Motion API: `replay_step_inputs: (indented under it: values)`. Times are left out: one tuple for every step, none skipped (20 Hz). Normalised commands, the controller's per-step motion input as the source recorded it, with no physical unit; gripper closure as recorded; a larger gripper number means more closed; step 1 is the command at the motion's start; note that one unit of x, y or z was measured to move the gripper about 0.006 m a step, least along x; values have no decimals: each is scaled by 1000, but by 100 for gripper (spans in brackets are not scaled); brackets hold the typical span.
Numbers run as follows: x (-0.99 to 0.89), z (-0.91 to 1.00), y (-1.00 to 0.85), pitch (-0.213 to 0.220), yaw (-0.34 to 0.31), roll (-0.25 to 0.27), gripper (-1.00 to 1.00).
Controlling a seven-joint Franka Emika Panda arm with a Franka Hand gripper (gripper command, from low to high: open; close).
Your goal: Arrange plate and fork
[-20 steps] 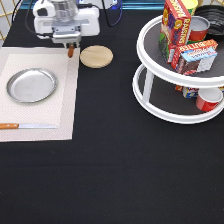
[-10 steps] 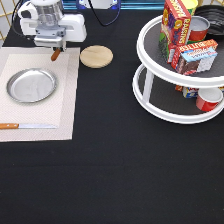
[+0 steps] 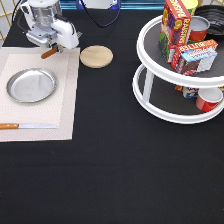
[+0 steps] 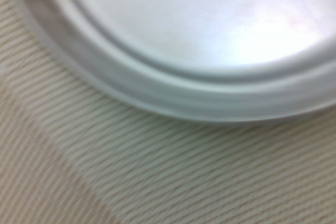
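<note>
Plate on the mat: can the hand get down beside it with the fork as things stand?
Probably yes. The hand holds the fork over the mat, above the plate at the exterior view's top; bare mat lies beside the plate, and the knife lies well below.

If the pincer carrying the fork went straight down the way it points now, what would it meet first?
Probably the beige placemat just beyond the plate rim. The pincer holds the fork above the mat's top edge, and the wrist view shows plate rim beside mat; depth is uncertain.

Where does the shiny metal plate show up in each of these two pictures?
Exterior view: the plate lies on the beige placemat at the exterior view's left, below the gripper.
Wrist view: its curved rim fills much of the picture.
Shared landmark: the ribbed placemat beneath it.
</note>
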Motion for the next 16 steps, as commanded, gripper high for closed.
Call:
replay_step_inputs:
  values:
    - [0,206,-406,75,-224,-19,100]
    - [0,194,-406,69,-221,-29,100]
    - [0,189,-426,64,-212,-29,100]
    - [0,154,-466,58,-193,-35,100]
    - [0,149,-520,56,-164,-51,100]
    - [0,129,-577,55,-140,-56,100]
    - [0,91,-611,50,-122,-56,100]
    - [0,54,-623,43,-113,-66,100]
    - [0,3,-651,32,-95,-70,100]
    - [0,0,-657,33,-95,-69,100]
    - [0,0,-649,44,-98,-75,100]
    - [0,0,-637,45,-100,-78,100]
    - [0,-29,-609,42,-114,-80,100]
    - [0,-34,-629,43,-113,-63,100]
    - [43,-9,-617,52,-111,-65,100]
    - [137,0,-586,52,-117,-62,100]
